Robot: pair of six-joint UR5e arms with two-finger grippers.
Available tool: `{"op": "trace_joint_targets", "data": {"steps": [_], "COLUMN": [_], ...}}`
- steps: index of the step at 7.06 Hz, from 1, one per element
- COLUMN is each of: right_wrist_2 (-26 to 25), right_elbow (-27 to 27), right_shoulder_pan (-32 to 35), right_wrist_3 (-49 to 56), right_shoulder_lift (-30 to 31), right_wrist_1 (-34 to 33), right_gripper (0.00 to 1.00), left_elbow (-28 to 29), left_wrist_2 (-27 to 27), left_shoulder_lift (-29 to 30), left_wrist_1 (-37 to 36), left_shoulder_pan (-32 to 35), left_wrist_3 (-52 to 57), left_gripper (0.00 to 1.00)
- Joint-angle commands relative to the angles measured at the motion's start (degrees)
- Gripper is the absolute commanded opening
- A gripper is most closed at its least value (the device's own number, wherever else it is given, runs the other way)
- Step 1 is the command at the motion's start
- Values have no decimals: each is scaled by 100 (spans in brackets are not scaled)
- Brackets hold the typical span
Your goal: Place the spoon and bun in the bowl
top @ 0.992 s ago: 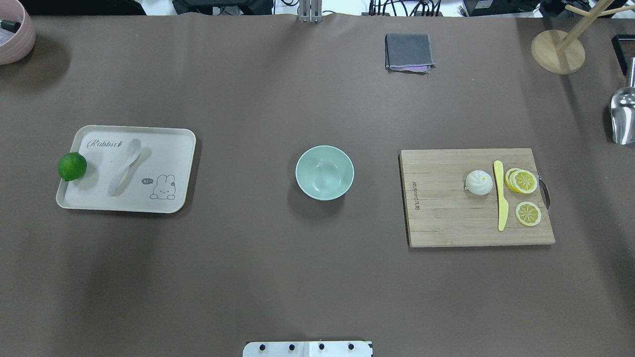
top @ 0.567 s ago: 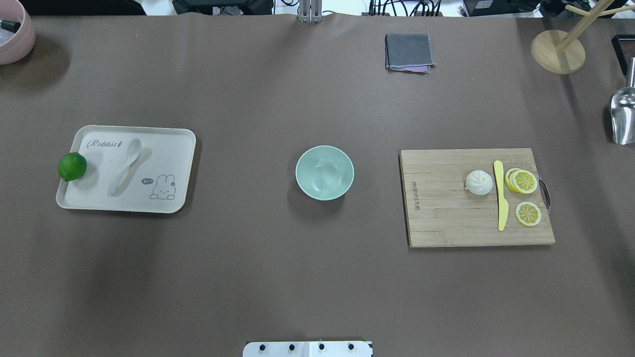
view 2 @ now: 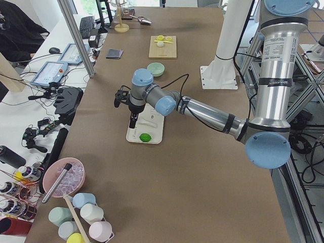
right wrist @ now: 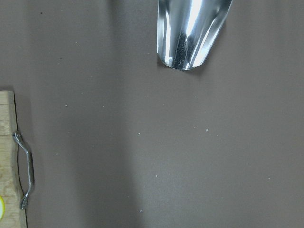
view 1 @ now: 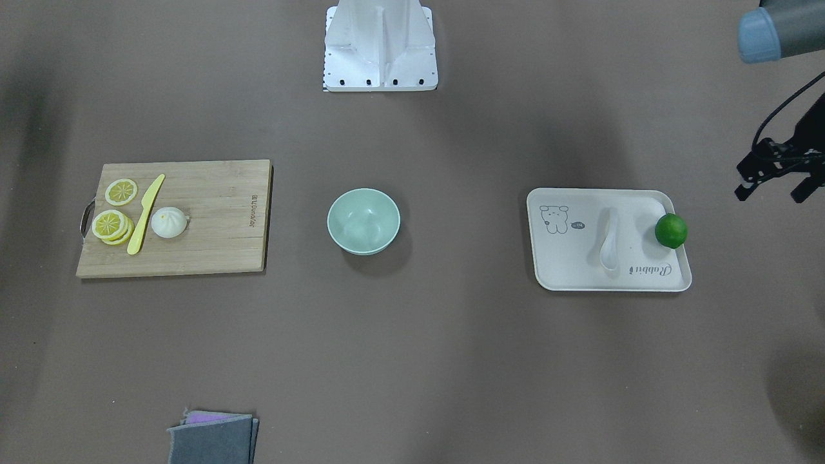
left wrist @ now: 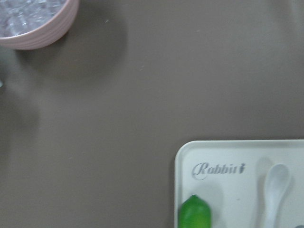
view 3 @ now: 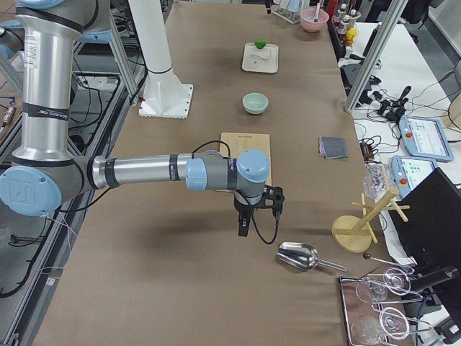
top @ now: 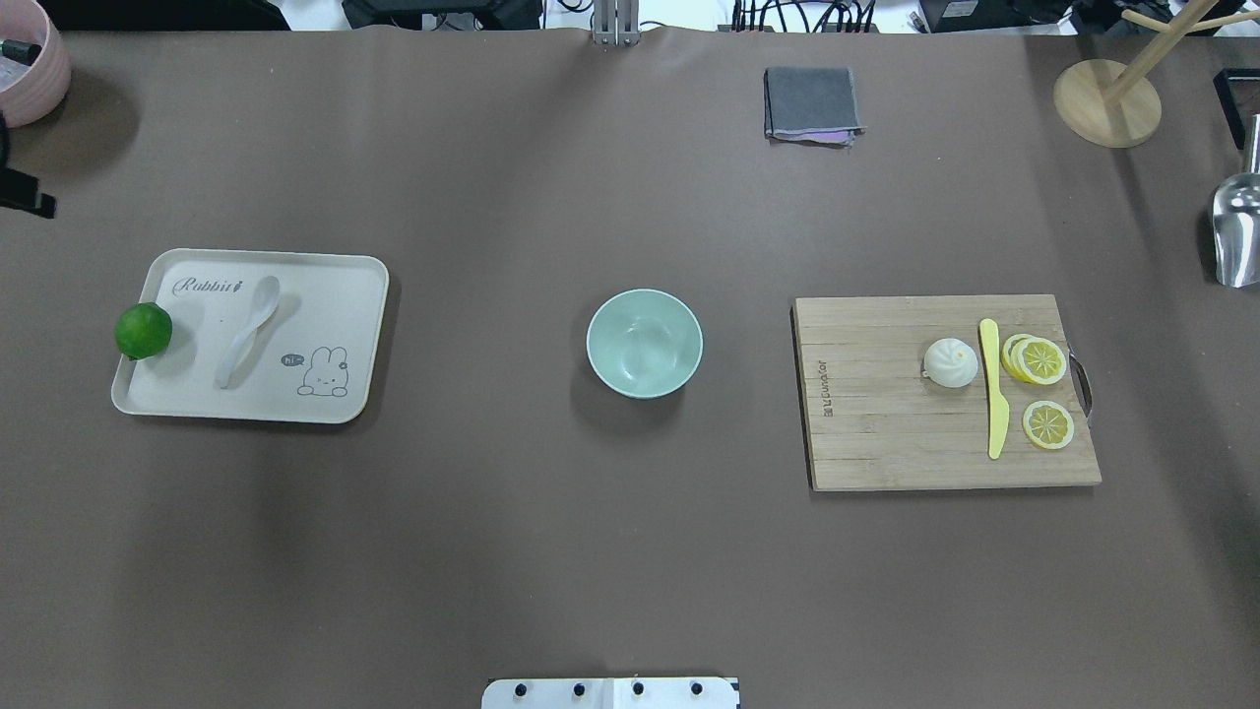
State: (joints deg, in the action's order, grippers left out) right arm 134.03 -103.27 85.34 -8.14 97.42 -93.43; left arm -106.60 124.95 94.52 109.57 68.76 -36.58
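In the front-facing view, only part of the left pincer (view 1: 776,177) is seen at the frame's edge, raised above the desk (view 1: 451,361). Its fingers are apart. The spoon (view 1: 609,248) is found near this pincer, laid flat on the cream tray (view 1: 567,274), and a lime (view 1: 671,231) is set on the tray's rim between spoon and pincer. The bowl (view 1: 363,221) is placed well apart from the pincer, beyond the tray toward the robot's right. Farther still, the bun (view 1: 169,223) is set on the cutting board (view 1: 219,219), just beside a yellow knife (view 1: 145,214) and lemon slices (view 1: 113,222).

In the overhead view, only 1 dark sliver of the left pincer is caught at the frame's edge. The tray is seen to its right and nearer the robot.

In the exterior left view, the near arm's pincer is pointed down at the tray's outer edge, near the lime. Its grip is open.

In the exterior right view, the right pincer (view 3: 243,229) is pointed down over bare desk between the cutting board and a metal scoop (view 3: 299,254). It is open. The bowl is seen well beyond it.

In the left wrist view, the tray's corner, the lime and the spoon's scoop are shown low, and a pink bowl (left wrist: 42,28) is shown high.

In the right wrist view, the metal scoop and the board's handle (right wrist: 23,168) are shown.
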Motion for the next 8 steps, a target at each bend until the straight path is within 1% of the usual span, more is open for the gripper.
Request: {"op": "trace_joint_targets", "data": {"steps": [1,2,3,4,5,6,7,8], "right_wrist_2": [9,17,9,44,261,464,457,466], "right_elbow": [-53,-123,-106,-2,60,313,394,395], "right_shoulder_pan": [-61,-140,-228,-498,-562,-563,-589,-606], "right_wrist_3": [-3,23,-3,32,15,-3,-12,-12], "right_shoulder_lift": [-90,-309,-511,-470,-295,-267,-267,-267], "right_wrist_1": [26,61,384,735,1217,1483,1607,1626], "right_gripper": [100,100,100,100,100,100,100,100], "left_elbow": [777,1103,1194,1212,1195,1221,1299,1291], "left_wrist_2": [-41,-32,-14,-258,-808,-1353,-1498,-1499], "left_shoulder_lift": [514,662,733,682,664,655,559,350], "left_wrist_1": [1427,1810,1970,1998,2007,2007,2016,2129], "left_shoulder_pan": [-651,-810,-872,-1212,-1599,-1951,-2111,-2121], "left_wrist_3": [-506,-691,-545,-491,-525,-604,-605,-579], "left_gripper": [99,98,98,98,98,98,98,97]}}
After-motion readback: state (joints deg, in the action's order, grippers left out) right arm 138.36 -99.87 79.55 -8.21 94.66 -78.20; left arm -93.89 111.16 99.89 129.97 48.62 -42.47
